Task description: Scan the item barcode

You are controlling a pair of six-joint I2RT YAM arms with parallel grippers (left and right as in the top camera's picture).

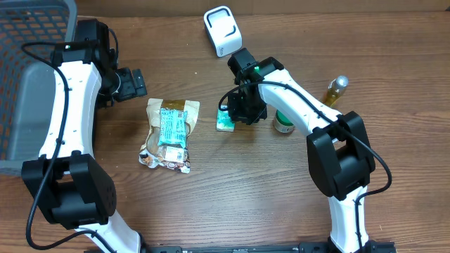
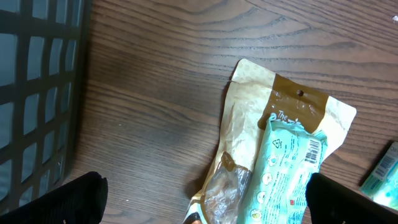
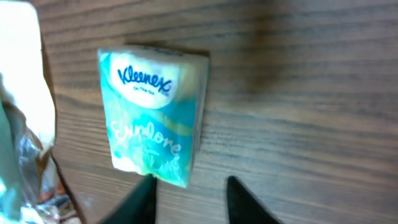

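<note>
A teal Kleenex tissue pack (image 1: pixel 225 121) (image 3: pixel 155 118) lies flat on the wooden table. My right gripper (image 1: pixel 237 114) (image 3: pixel 191 182) hovers just over its near edge, open, with bare wood between the fingers; the left fingertip (image 3: pixel 146 186) overlaps the pack's corner. The white barcode scanner (image 1: pixel 221 29) stands at the back of the table, behind that arm. My left gripper (image 1: pixel 135 84) (image 2: pixel 204 186) is wide open and holds nothing, above the top of a brown pouch (image 1: pixel 169 140) (image 2: pixel 249 118) with a teal packet (image 1: pixel 172 126) (image 2: pixel 286 168) lying on it.
A dark mesh basket (image 1: pixel 28 70) (image 2: pixel 31 93) fills the left edge. A small green-and-white tin (image 1: pixel 283 124) and an amber bottle (image 1: pixel 335 91) stand right of the tissue pack, close to the right arm. The pouch lies a short way left of the tissue pack.
</note>
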